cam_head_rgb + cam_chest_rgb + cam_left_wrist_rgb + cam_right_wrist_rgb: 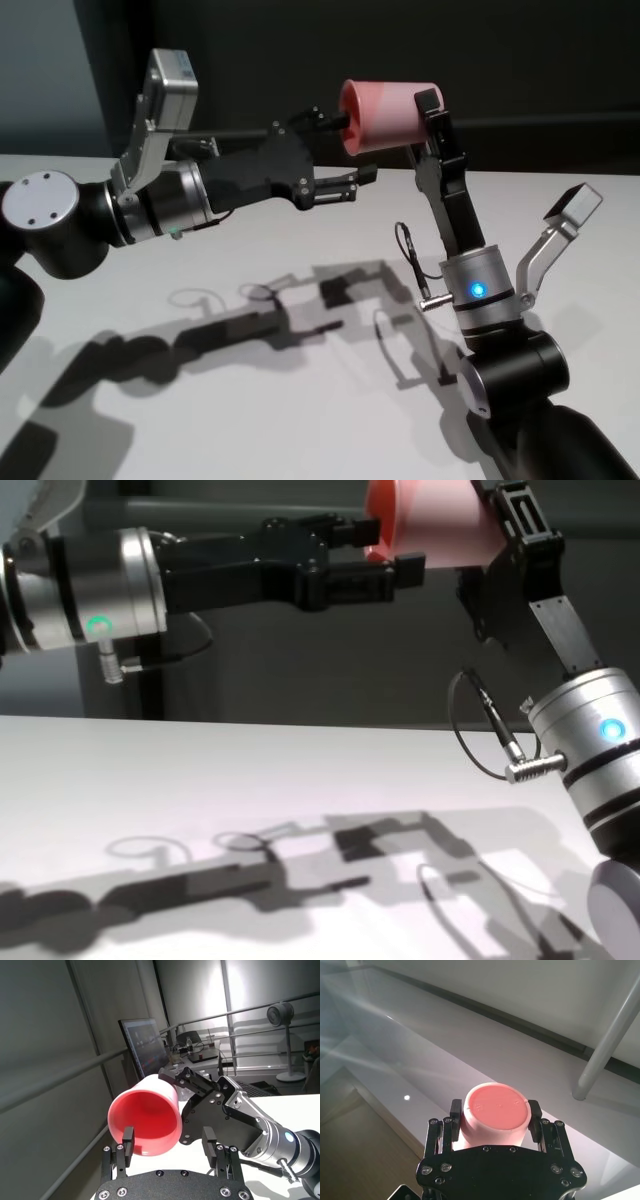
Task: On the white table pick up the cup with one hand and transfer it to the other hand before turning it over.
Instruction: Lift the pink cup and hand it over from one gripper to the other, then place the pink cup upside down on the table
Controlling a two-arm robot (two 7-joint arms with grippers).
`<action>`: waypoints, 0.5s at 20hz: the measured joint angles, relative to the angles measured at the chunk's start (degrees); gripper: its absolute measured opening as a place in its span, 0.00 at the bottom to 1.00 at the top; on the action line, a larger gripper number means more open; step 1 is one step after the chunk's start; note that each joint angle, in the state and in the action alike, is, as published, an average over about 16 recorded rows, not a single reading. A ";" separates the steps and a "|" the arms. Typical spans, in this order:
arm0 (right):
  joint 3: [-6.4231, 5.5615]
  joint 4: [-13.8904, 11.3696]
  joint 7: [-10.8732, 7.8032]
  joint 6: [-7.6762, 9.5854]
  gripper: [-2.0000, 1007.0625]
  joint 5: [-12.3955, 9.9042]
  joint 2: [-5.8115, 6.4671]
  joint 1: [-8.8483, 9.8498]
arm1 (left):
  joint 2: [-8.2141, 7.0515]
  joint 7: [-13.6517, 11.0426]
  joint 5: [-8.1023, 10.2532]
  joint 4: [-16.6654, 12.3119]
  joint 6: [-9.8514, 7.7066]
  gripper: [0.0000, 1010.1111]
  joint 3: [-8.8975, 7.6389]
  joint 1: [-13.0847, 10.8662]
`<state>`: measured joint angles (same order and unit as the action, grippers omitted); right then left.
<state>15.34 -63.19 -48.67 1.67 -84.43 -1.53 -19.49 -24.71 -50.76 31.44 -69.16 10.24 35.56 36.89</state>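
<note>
Held high above the white worktop [250, 420]: the cup [388, 115], lying sideways, rim toward 9 o'clock in the head view. Clamped by the right claw [494, 1116] near the base, one finger [534, 1120] on each side (seen squarely only from the right wrist). From the left wrist alone, a look into the cup's open mouth, the left claw [170, 1145] spread apart at the rim, one finger [128, 1146] just in front of it. In the chest view, only shadows on the worktop.
</note>
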 joint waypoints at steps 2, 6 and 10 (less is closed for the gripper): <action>0.00 0.00 -0.01 0.00 0.76 0.00 0.00 0.00 | -1.10 1.28 -0.03 -1.32 -0.43 0.88 -0.54 -1.18; 0.00 0.00 -0.03 0.01 0.76 -0.01 0.00 0.00 | -3.35 5.77 -0.48 -4.54 -1.76 0.95 -2.13 -4.29; 0.00 0.00 -0.04 0.02 0.76 -0.01 0.00 0.00 | -5.29 12.28 -1.42 -8.26 -3.70 0.98 -4.33 -8.23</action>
<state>15.34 -63.19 -48.71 1.69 -84.43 -1.53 -19.49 -29.99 -38.48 30.03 -77.43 6.54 31.23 28.66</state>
